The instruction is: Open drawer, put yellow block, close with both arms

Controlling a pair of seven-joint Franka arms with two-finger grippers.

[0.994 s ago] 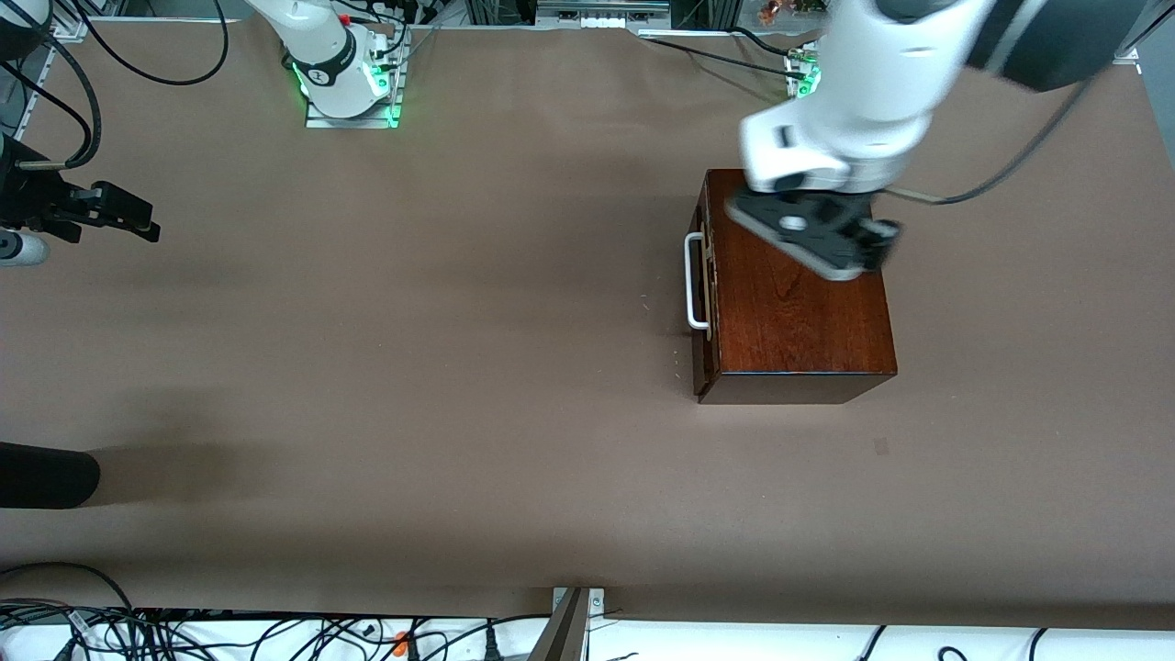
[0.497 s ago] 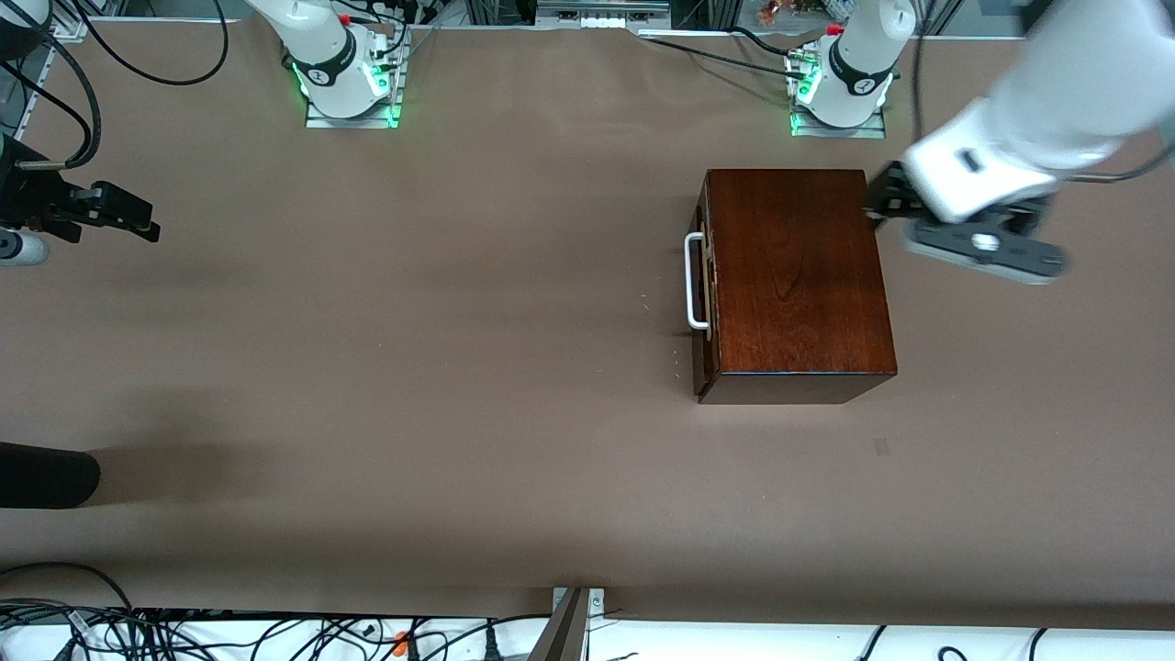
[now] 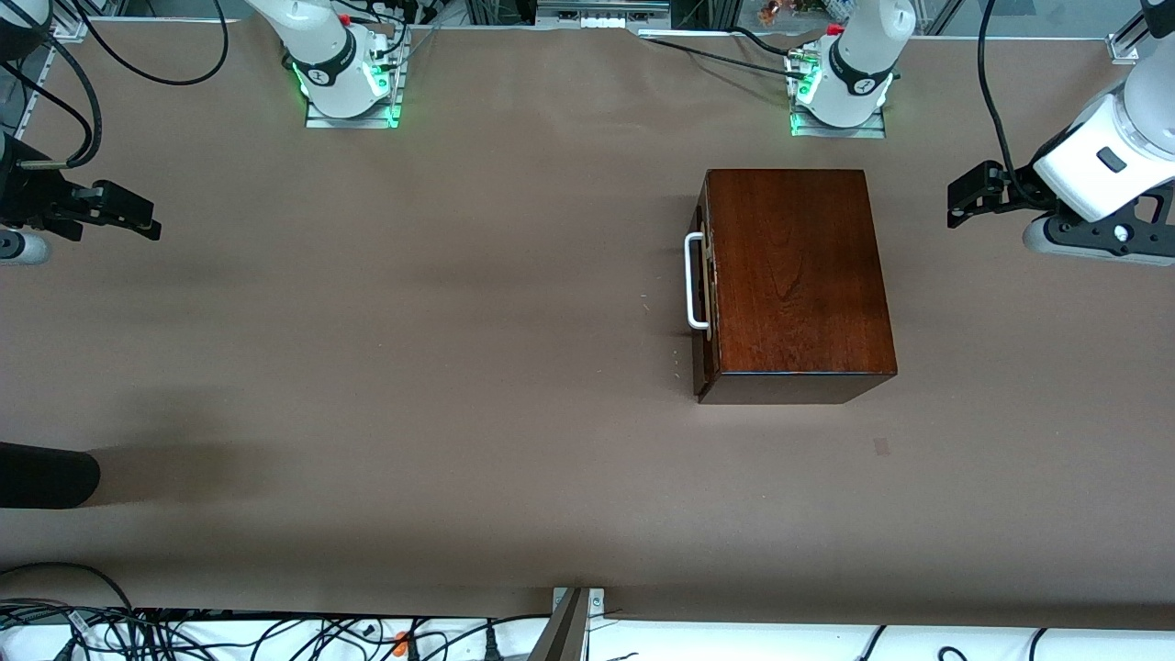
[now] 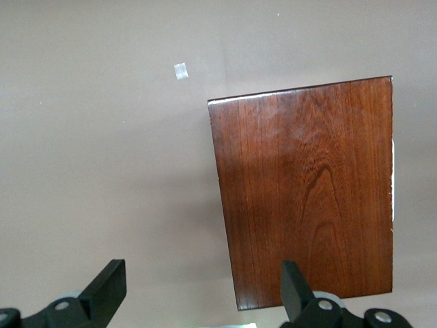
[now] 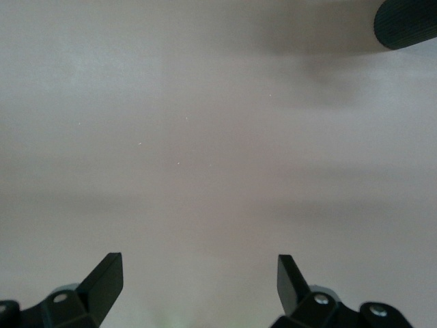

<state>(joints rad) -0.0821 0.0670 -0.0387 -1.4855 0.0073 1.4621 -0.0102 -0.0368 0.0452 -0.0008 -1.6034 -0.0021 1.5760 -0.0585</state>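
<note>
The dark mahogany box (image 3: 799, 275) stands on the table toward the left arm's end. Its drawer (image 3: 704, 303) is pushed in, the white loop handle (image 3: 695, 280) facing the right arm's end. The left wrist view shows the box top (image 4: 307, 191). My left gripper (image 3: 1092, 240) hangs open and empty in the air off the box's end away from the handle; its fingers (image 4: 109, 283) frame bare table and a box corner. My right gripper (image 3: 20, 248) waits open and empty at the right arm's end, its fingers (image 5: 106, 277) over bare table. The yellow block is out of view.
A black rounded object (image 3: 46, 476) lies at the right arm's end, nearer the front camera; it also shows in the right wrist view (image 5: 410, 24). A small tape mark (image 3: 881, 447) sits nearer the front camera than the box. Cables (image 3: 275, 633) run along the near edge.
My left arm has swung from over the box top out past the box's end away from the handle. The box, drawer and right arm have not moved.
</note>
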